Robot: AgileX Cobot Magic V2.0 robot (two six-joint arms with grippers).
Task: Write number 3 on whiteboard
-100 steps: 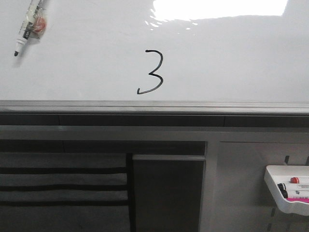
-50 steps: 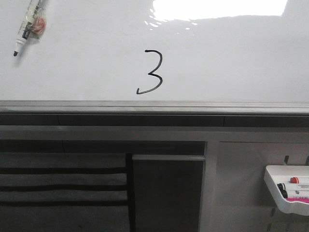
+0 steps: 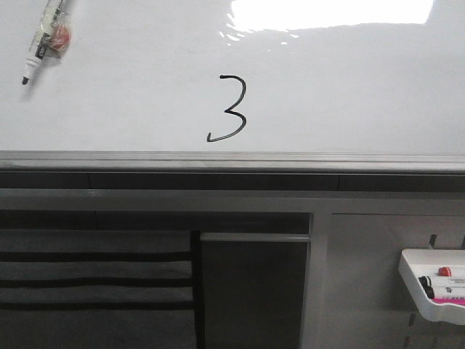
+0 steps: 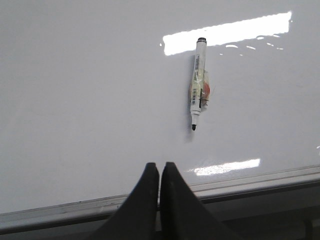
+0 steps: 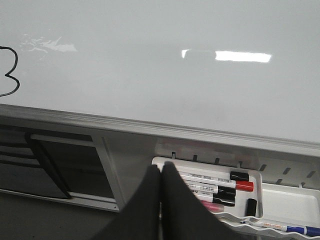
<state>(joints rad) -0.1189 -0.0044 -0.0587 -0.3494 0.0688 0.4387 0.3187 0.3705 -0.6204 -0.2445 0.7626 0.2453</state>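
The whiteboard (image 3: pixel 349 94) fills the upper half of the front view, with a grey metal edge strip along its near side. A thin black number 3 (image 3: pixel 230 109) with a hooked tail is drawn near the board's near edge; part of it shows in the right wrist view (image 5: pixel 9 72). An uncapped black marker (image 3: pixel 43 40) lies on the board at the far left, and shows in the left wrist view (image 4: pixel 198 82). My left gripper (image 4: pixel 159 166) is shut and empty, over the board's edge, apart from the marker. My right gripper (image 5: pixel 160 166) is shut and empty above the marker tray.
A white plastic tray (image 5: pixel 295 202) of several markers (image 5: pixel 215 181) hangs below the board's edge at the right, also in the front view (image 3: pixel 414 280). Dark shelving and a grey frame (image 3: pixel 247 283) lie below the board.
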